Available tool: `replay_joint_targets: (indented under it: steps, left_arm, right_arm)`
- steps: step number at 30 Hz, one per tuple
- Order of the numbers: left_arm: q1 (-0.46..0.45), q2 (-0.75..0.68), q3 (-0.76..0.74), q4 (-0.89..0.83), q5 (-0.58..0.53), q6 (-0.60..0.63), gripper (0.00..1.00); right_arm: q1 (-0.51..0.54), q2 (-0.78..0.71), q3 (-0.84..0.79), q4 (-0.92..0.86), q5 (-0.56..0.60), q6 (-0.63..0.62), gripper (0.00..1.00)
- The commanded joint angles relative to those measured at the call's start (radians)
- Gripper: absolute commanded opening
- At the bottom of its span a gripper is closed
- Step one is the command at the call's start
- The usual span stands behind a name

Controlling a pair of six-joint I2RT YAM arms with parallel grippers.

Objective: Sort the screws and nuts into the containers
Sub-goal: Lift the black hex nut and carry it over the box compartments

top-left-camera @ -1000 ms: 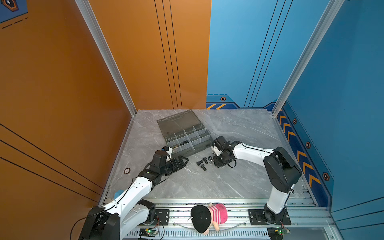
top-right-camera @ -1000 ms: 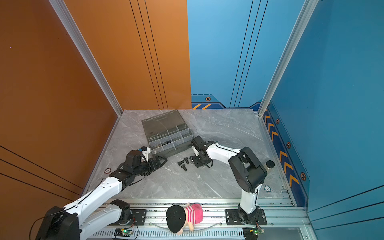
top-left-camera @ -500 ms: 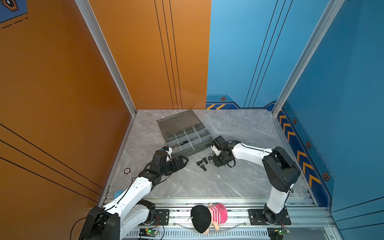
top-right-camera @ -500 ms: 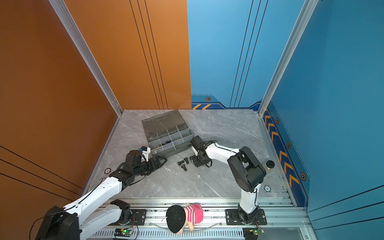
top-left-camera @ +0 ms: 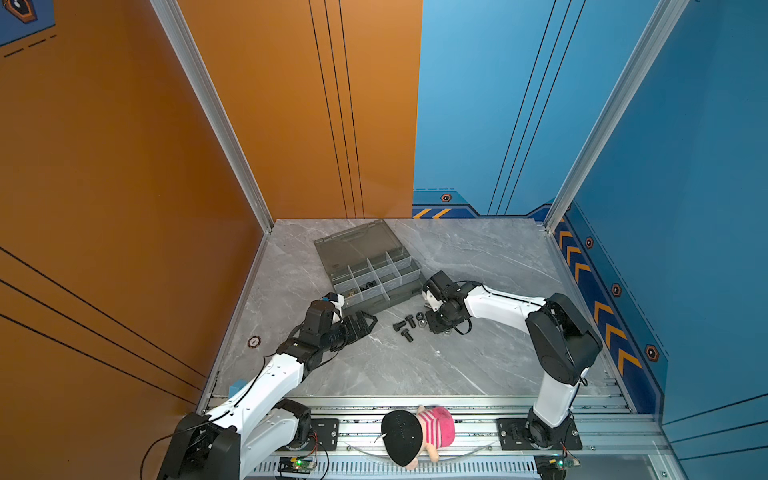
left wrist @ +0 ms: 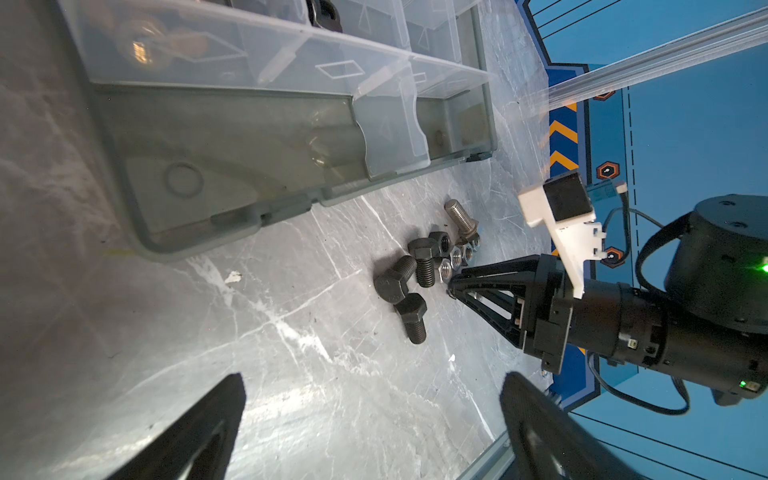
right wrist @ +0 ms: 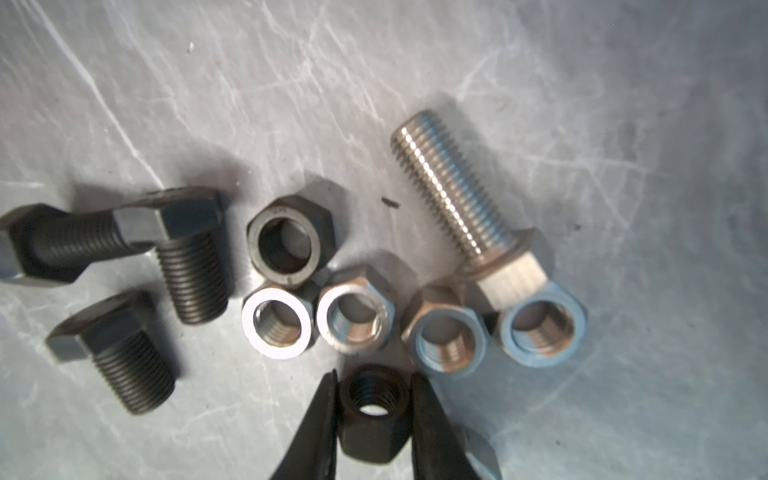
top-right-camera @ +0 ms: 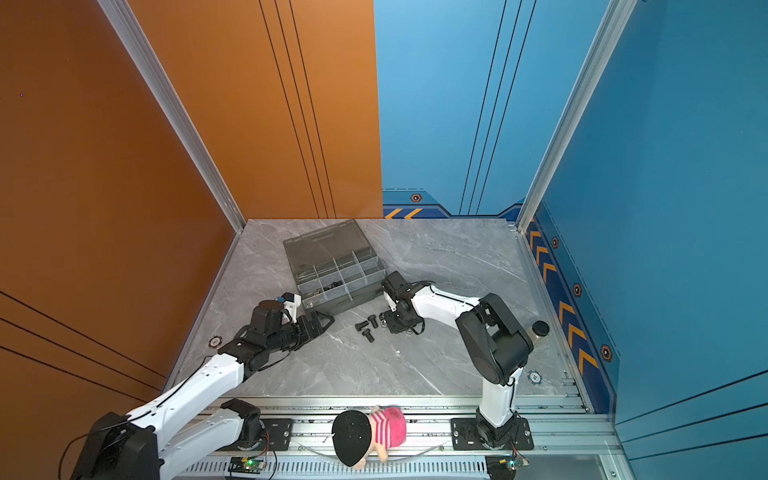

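Nearest you, your left claw [top-left-camera: 371, 322] hangs low over the desk [top-left-camera: 415, 374], spread wide and holding nothing, its tips pointed at the loose pile. Just beyond lie three stubby black bolts [right wrist: 191, 266] close together, then a large black nut [right wrist: 286, 241], a row of four silver nuts [right wrist: 355, 316] and the long silver bolt [right wrist: 457, 199], its head touching the last of them.

At the pile's edge your right claw [left wrist: 451, 286] has its fingers [right wrist: 320, 419] against two opposite sides of a smaller black nut [right wrist: 374, 411], which sits just clear of the silver row. Judge it light, rigid and slick. Steel will not give, so a pinch on its corners could spin it or squirt it out. Keep to the flats and lift straight.

Farthest, the organiser case [top-left-camera: 386, 301] lies open with its lid laid back. Among its cells [top-left-camera: 395, 270], one shows dark pieces, but they are too small to name.
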Motion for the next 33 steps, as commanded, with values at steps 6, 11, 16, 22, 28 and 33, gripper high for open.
replay_joint_targets:
  steps: [6, 11, 16, 22, 28, 33]
  left_arm:
    - [-0.005, -0.022, -0.003, 0.01, 0.0, 0.003, 0.98]
    - [-0.004, -0.023, -0.004, 0.019, 0.008, 0.001, 0.98]
    - [0.001, -0.031, -0.004, 0.017, 0.012, 0.001, 0.98]
    - [0.005, -0.056, -0.006, 0.0, 0.011, 0.001, 0.98]
    - [0.007, -0.092, -0.011, -0.026, -0.002, 0.001, 0.98]
    - [0.011, -0.102, -0.015, -0.029, 0.001, -0.002, 0.98]
  right_arm:
    - [-0.036, -0.159, 0.11, -0.052, -0.115, -0.061, 0.02]
    - [-0.036, -0.106, 0.279, -0.043, -0.099, -0.087, 0.01]
    - [-0.029, -0.005, 0.428, 0.034, -0.083, -0.093, 0.0]
    - [-0.013, 0.136, 0.578, 0.109, -0.021, -0.111, 0.02]
    - [0.007, 0.239, 0.642, 0.202, -0.01, -0.113, 0.02]
    - [0.017, 0.335, 0.706, 0.233, -0.009, -0.082, 0.02]
